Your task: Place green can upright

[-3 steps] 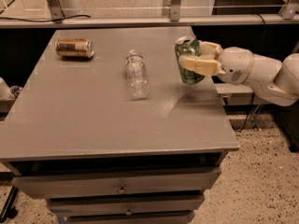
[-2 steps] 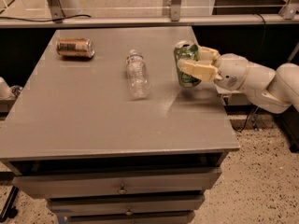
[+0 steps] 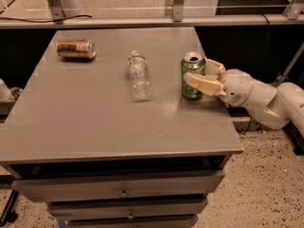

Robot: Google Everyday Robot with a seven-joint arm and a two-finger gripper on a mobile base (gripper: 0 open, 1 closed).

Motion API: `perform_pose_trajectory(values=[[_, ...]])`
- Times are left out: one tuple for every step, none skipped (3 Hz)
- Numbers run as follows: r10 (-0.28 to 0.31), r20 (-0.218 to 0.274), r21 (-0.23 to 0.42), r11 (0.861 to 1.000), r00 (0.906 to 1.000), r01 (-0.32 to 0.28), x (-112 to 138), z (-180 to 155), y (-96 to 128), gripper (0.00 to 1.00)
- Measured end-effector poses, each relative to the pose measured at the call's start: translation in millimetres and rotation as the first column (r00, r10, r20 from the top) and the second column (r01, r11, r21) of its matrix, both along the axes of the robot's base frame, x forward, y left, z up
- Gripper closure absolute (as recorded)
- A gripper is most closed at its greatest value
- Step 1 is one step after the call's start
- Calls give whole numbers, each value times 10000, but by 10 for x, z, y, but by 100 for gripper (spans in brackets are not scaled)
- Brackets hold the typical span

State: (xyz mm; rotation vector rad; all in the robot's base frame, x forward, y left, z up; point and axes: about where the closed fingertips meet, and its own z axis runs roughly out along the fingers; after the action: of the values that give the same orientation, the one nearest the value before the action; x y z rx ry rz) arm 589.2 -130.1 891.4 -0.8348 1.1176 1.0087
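Grey drawer table (image 3: 95, 127), speckled floor (image 3: 266, 189), rail (image 3: 142, 22) behind; pincer (image 3: 197, 72) at right edge.

The table (image 3: 95, 122) has a matt grey top, smooth, with a faint sheen near its middle; its drawer fronts (image 3: 156, 186) look like the same dull grey painted metal, each with a small metal knob (image 3: 124, 193). The green can (image 3: 192, 93) is aluminium, its printed label satiny and its top rim bare and bright. The gripper (image 3: 198, 71), at the table's right edge, closes cream, matt plastic fingers (image 3: 203, 84) on that can; the arm (image 3: 256, 96) behind it wears a smooth, glossy white shell. The gold-brown can (image 3: 76, 48) is shiny metal. The bottle (image 3: 138, 76) is clear, ribbed plastic. The floor (image 3: 266, 184) is speckled and stone-like.
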Motion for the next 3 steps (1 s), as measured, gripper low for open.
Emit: perform_pose_trajectory(values=[[30,255,-65,10000,9997,-28,-69,-53,-77,82],[30,256,-66,10000,9997,-28,-69,-52,-77,59],[31,257,-66,10000,9997,-29,-69,-52,-77,36]])
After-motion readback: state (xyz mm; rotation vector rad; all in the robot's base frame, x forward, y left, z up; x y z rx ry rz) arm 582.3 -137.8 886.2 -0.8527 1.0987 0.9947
